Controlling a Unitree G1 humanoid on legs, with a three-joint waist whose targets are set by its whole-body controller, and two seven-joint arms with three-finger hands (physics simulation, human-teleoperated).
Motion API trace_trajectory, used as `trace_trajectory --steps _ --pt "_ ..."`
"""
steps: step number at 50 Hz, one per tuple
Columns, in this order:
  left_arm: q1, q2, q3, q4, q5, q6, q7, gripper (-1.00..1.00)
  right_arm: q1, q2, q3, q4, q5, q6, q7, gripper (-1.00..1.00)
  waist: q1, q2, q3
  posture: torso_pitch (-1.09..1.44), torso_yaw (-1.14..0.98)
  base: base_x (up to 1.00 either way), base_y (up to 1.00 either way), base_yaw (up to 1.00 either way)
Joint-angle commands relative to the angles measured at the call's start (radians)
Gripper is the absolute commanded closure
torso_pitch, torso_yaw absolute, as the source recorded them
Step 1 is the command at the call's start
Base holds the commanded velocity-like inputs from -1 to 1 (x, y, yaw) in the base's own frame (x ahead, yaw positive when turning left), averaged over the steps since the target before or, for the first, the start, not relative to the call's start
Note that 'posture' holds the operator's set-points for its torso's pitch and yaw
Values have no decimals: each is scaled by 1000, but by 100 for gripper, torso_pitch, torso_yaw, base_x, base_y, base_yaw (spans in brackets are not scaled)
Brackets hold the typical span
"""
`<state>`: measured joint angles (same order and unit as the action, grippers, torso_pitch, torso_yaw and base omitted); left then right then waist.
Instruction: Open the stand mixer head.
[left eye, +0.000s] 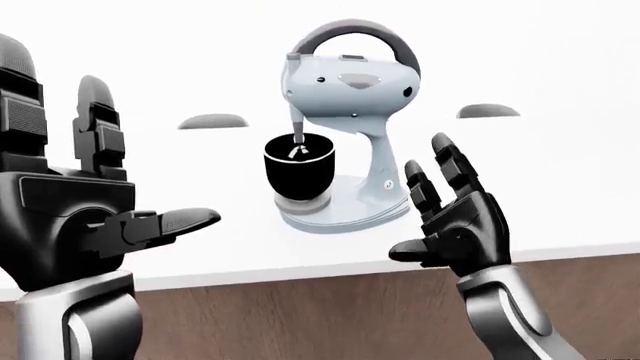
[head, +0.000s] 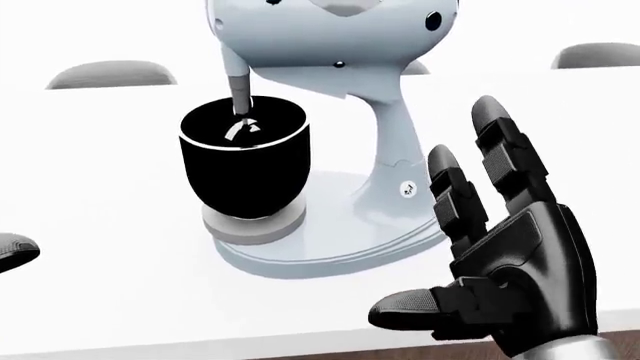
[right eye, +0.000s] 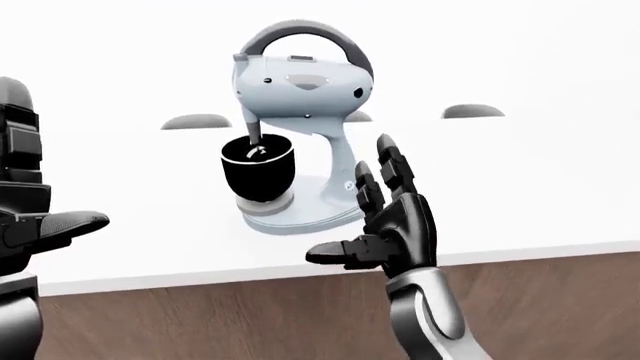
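Note:
A pale blue-grey stand mixer stands on the white counter. Its head is lowered, with a grey arched handle on top. The beater hangs into a black bowl on the mixer's base. My right hand is open, fingers up, at the lower right of the mixer's column and apart from it. My left hand is open at the left, well clear of the mixer. The head view shows the bowl and my right hand close up.
Three grey domed shapes sit along the counter's top edge: one at the left, one at the right, one behind the mixer. A brown wooden cabinet face runs below the counter's near edge.

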<state>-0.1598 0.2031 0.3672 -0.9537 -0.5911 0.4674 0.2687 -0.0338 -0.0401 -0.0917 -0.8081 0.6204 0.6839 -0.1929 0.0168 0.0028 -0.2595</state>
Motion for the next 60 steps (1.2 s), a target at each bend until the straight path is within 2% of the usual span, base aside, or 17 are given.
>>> trace_trajectory --steps 1,6,13,35,43,60 --pt "-17 7 0 -17 2 -19 -6 -98 -20 2 -3 -26 -9 -26 12 -100 0 2 -1 -32 0 0 0 0" --pt "-20 9 5 -16 -3 -16 -4 -98 18 16 34 -15 -59 -47 36 -100 1 3 -2 -32 0 0 0 0" --pt "-13 1 -8 -12 13 -26 -13 -98 9 26 24 -19 -33 -15 33 -100 1 5 -2 -32 0 0 0 0" --pt "-20 8 3 -20 0 -14 -6 -98 1 31 47 24 -48 -27 45 -100 1 5 -3 -32 0 0 0 0" --pt "-19 10 3 -21 0 -15 -4 -98 12 31 63 54 -74 -53 66 -100 1 6 -2 -32 0 0 0 0" --pt "-20 9 4 -17 -1 -17 -5 -98 -13 33 57 137 -111 -98 95 -100 2 7 -3 -32 0 0 0 0"
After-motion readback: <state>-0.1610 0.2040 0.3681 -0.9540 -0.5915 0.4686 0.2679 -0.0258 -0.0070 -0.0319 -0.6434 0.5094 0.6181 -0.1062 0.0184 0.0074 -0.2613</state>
